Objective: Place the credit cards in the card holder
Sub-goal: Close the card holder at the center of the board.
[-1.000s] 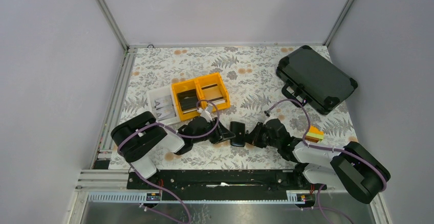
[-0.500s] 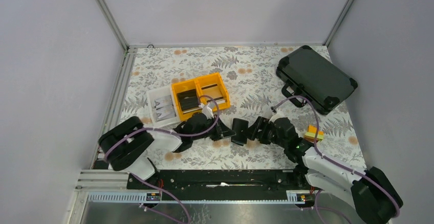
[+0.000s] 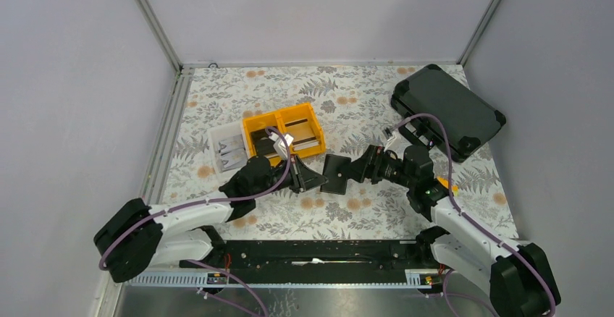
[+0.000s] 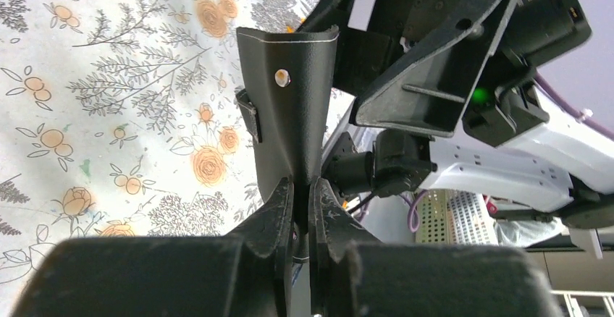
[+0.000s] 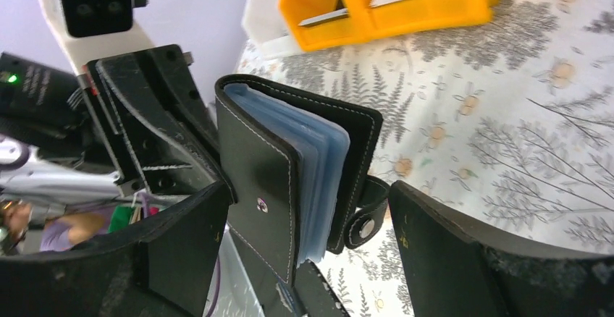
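The black card holder (image 3: 334, 174) hangs above the table's middle, partly unfolded. My left gripper (image 4: 301, 195) is shut on its lower edge, and its snap stud (image 4: 282, 78) faces this wrist camera. In the right wrist view the card holder (image 5: 271, 187) shows light-blue pockets (image 5: 326, 161) and a snap tab (image 5: 366, 219). It stands between the wide-apart fingers of my open right gripper (image 5: 311, 248). In the top view my left gripper (image 3: 311, 177) and right gripper (image 3: 356, 169) flank the holder. Credit cards (image 3: 265, 145) lie in the yellow bins, and more credit cards (image 3: 230, 152) lie in the white bin.
The two yellow bins (image 3: 284, 136) and the white bin (image 3: 219, 134) stand at the left back of the holder. A large black hard case (image 3: 447, 111) sits at the back right. Metal rails border the flowered tablecloth (image 3: 340, 216) on the left.
Both arms have risen and lifted the card holder well above the table. My left gripper closed on the holder, and my right gripper opened wide around it.
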Robot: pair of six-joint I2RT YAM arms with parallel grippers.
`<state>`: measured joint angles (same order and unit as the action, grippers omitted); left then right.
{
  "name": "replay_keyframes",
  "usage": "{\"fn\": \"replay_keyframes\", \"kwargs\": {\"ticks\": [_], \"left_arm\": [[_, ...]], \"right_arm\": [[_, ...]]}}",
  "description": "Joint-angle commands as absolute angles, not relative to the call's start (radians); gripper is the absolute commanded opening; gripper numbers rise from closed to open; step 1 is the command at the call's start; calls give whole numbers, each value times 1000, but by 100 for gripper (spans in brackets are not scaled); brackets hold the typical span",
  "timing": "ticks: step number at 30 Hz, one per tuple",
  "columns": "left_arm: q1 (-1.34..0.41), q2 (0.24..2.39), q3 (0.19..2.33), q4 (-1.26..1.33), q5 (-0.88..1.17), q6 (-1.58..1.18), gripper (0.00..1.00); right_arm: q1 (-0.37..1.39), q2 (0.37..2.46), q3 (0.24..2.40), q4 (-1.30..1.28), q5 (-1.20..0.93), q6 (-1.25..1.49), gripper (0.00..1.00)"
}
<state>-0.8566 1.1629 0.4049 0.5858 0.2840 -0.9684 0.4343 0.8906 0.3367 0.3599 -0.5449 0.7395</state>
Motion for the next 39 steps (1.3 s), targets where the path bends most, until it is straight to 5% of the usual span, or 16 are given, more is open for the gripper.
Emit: {"fn": "replay_keyframes", "kwargs": {"ticks": [1,15,20,24,28,32,39], "left_arm": [[-848,1072,387,625,346,-908,0],[-845,1017,366,720,470,-940,0],[-845,1018,368,730,469,-945,0],[-845,1031,378,730,474,-948,0],[-845,1043,377,743,477,-956,30],[-845,1047,375,758,470,-963,56],[-845,1094,383,861,518,-1001,47]], "right_arm": [[422,917,391,498,-722,745,85],[407,956,459,507,-850,667,84],[408,1023,470,612,-970,739,67],[407,1045,448,702,-997,806,35],[407,1045,414,830,-993,902,1],[406,1048,413,867,-1025,934,0],[407,1067,423,959,-1100,996,0]]}}
